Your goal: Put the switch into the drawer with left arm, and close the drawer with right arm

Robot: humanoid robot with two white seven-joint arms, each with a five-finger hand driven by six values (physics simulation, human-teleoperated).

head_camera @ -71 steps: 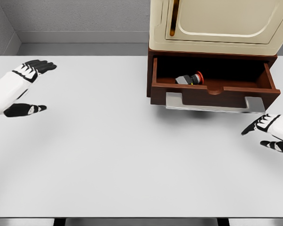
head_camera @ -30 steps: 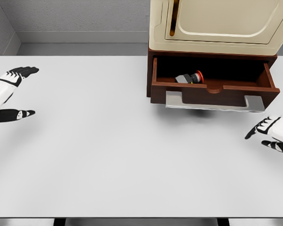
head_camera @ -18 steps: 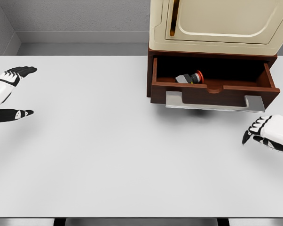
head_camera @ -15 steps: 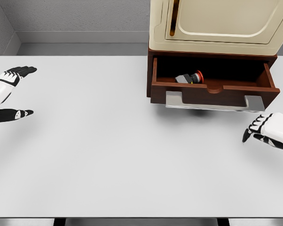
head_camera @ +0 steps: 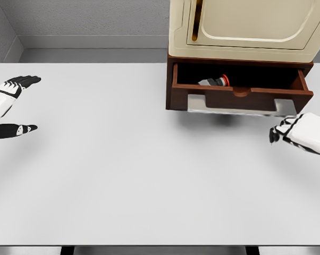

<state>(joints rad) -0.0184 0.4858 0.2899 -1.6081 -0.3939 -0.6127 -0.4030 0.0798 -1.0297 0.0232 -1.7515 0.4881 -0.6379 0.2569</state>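
Observation:
The grey switch (head_camera: 215, 81) with its red button lies inside the brown drawer (head_camera: 240, 99), which stands partly open under the cream cabinet (head_camera: 245, 26). My right hand (head_camera: 281, 131) is at the drawer's front right corner, fingers curled, holding nothing; whether it touches the drawer front I cannot tell. My left hand (head_camera: 11, 106) hovers at the far left edge of the table, fingers spread and empty.
The white table (head_camera: 123, 159) stretches across the view, with a grey wall behind it. A pale metal handle plate (head_camera: 232, 104) hangs on the drawer's front.
The drawer has slid partway inward and less of the switch shows. My right hand has curled its fingers and moved up toward the drawer front. My left hand has drawn back to the left.

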